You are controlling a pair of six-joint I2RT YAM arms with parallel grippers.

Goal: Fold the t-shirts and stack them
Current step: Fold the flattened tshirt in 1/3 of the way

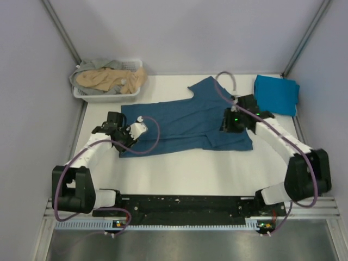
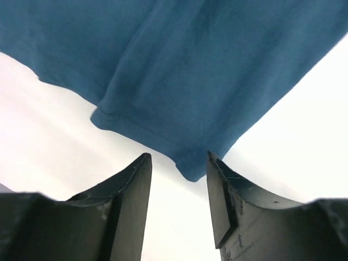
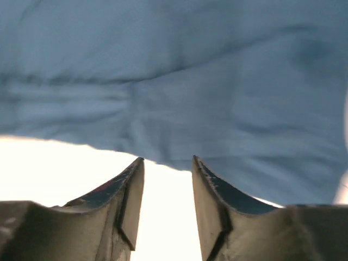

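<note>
The dark teal t-shirt (image 1: 185,122) lies flat across the middle of the white bench (image 1: 179,174). At its left end the left fingers (image 2: 130,201) stand apart, holding nothing, a hem corner just beyond their tips. At its right side the right fingers (image 3: 209,201) gape likewise. Beyond its right sleeve lies a folded cyan t-shirt (image 1: 277,93).

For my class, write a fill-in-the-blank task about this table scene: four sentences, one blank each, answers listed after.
1. The dark teal t-shirt lies spread out on the white ____.
2. The tan shirt and grey shirt sit in a white ____.
3. In the top view, the folded cyan t-shirt lies to the ____ of the teal one.
4. The left gripper and right gripper both have jaws ____, gripping nothing.

Missing words: table; basket; right; open.
</note>
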